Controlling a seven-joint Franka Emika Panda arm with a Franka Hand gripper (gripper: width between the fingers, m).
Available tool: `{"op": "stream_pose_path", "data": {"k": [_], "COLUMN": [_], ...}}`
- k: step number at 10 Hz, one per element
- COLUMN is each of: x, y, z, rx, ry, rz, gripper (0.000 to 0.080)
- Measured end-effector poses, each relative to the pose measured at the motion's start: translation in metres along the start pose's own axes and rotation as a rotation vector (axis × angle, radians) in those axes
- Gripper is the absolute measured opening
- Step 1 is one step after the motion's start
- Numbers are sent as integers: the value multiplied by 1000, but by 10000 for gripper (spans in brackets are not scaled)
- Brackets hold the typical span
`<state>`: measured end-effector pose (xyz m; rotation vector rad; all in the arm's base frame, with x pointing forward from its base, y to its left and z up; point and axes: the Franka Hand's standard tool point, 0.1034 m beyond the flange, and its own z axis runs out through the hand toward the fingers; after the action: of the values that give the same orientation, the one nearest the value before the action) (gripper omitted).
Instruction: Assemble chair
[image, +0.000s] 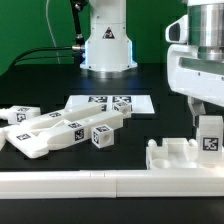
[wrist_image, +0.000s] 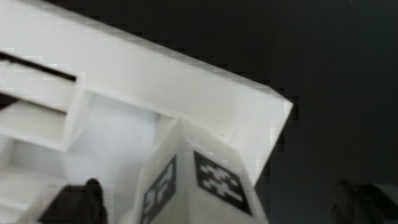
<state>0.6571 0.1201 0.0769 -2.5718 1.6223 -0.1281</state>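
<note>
- Closest to the camera in the exterior view, a long plain white border rail (image: 90, 185) runs across the near edge of the black table (image: 150, 125)
- Just behind the rail, toward the exterior view's right, the chair's slotted seat block (image: 175, 155) lies flat, right up against the rail
- An upright piece (image: 209, 135), short and white with a black-and-white tag facing the camera, stands at the seat block's right end
- The gripper (image: 204, 110) hangs straight over that upright piece, its fingertips level with the piece's upper end; this view does not show whether they touch it
- On the exterior view's left, the loose chair parts (image: 45, 128) lie in a heap of long legs and bars with tags showing, and a small tagged cube (image: 100, 136) sits at the heap's right edge
- Farther back the marker board (image: 110, 102) lies flat, and behind it stands the robot base (image: 108, 40)
- In the wrist view, the seat block (wrist_image: 143, 90) fills much of the frame, blurred, its slots visible, and the upright piece (wrist_image: 210, 180) rises from it
- One dark finger (wrist_image: 80, 200) stands clear of the upright piece with a gap between them; the other is a dim shape on the opposite side, also apart, so the pincer is spread around the piece and not clamped on it
</note>
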Motion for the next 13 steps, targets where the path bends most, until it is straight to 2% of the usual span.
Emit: {"op": "stream_pose_path", "data": {"k": [3, 4, 5, 6, 7, 8, 9, 10, 11, 13], "x": [2, 6, 8, 8, 7, 8, 7, 8, 8, 7], "y": [0, 1, 2, 2, 2, 2, 2, 3, 4, 6], "z": [0, -2, -2, -1, -1, -1, -1, -1, -1, 0], "rx": [-1, -18, -20, -21, -20, -20, -19, -21, -21, -37], "ry": [1, 19, 20, 20, 20, 20, 20, 20, 21, 20], "rz": [-214, -546, -670, -655, -615, -601, -520, -441, -352, -12], "gripper": [649, 649, 649, 649, 535, 535, 354, 284, 284, 284]}}
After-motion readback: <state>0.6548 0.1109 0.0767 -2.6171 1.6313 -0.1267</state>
